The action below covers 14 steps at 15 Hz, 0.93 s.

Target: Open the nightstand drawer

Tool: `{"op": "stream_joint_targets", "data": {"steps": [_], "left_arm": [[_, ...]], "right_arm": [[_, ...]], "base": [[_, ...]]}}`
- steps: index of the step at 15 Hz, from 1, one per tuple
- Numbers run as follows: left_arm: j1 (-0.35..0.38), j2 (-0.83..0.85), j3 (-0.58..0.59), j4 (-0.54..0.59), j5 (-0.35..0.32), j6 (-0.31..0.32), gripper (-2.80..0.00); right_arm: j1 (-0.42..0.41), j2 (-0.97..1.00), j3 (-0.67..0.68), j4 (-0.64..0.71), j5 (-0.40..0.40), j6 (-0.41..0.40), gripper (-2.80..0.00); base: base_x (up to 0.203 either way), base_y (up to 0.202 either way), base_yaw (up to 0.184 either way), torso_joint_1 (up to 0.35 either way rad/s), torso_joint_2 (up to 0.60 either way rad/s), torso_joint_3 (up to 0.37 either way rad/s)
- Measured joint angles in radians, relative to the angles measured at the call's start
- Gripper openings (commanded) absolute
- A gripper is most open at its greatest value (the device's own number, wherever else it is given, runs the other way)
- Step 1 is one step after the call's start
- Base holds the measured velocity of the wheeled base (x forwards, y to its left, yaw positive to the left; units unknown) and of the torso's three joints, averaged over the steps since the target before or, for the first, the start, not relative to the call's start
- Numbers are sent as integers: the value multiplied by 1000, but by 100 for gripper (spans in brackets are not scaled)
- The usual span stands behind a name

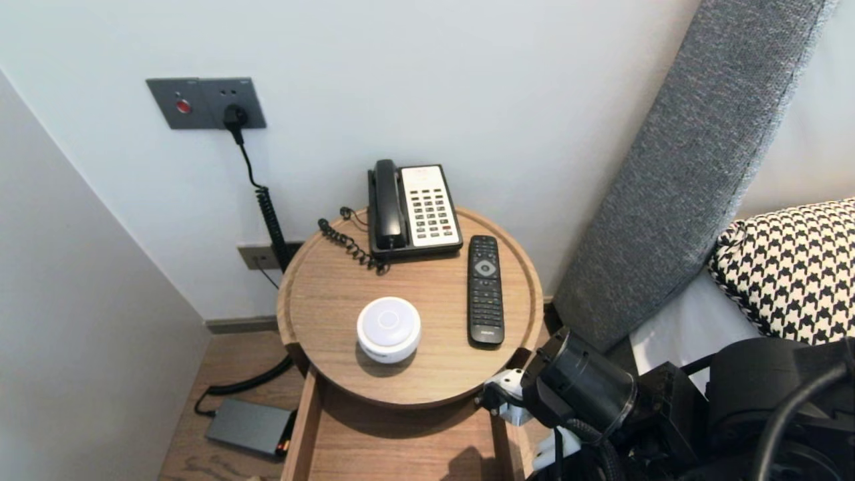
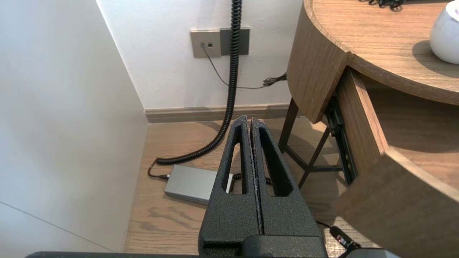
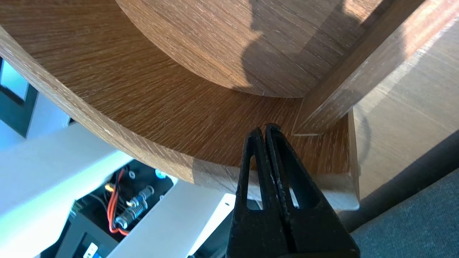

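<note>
Head view: a round wooden table (image 1: pixel 427 374) fills the middle of the frame. At its upper edge stands a black-and-white desk phone (image 1: pixel 414 210). A black remote (image 1: pixel 485 290) lies lengthwise to the right of centre, and a white round device (image 1: pixel 389 329) sits left of centre, apart from both. A coiled cable (image 1: pixel 272 224) drops down the wall at upper left to a grey power brick (image 1: pixel 244 425) on the floor at lower left. A grey headboard (image 1: pixel 681 167) and a houndstooth pillow (image 1: pixel 795 267) take the right side.

The drawer (image 1: pixel 401 441) is pulled out under the table at bottom centre. It is plain light wood with straight side walls and nothing to be seen on its floor. The tabletop overhangs its rear part. The right arm (image 1: pixel 581 387) at lower right covers its right front corner.

In the right wrist view, the right gripper (image 3: pixel 264 129) has its fingers pressed together, tips over the drawer floor in the corner where the side wall meets the curved front. Whether they touch the wood cannot be told.

The left gripper (image 2: pixel 250 120) is parked above the floor beside the table, its fingers together and holding nothing.
</note>
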<state>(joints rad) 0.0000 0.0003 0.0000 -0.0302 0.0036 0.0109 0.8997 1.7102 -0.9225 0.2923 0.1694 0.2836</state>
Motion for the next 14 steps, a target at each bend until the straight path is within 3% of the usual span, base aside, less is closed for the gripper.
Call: {"op": "stream_joint_targets", "data": {"steps": [14], "left_arm": [[0,0,0,0,1,0,-280]], "right_arm": [[43,-1,32,0,-1,-2,-280]], "base": [[0,0,0,0,0,0]]}}
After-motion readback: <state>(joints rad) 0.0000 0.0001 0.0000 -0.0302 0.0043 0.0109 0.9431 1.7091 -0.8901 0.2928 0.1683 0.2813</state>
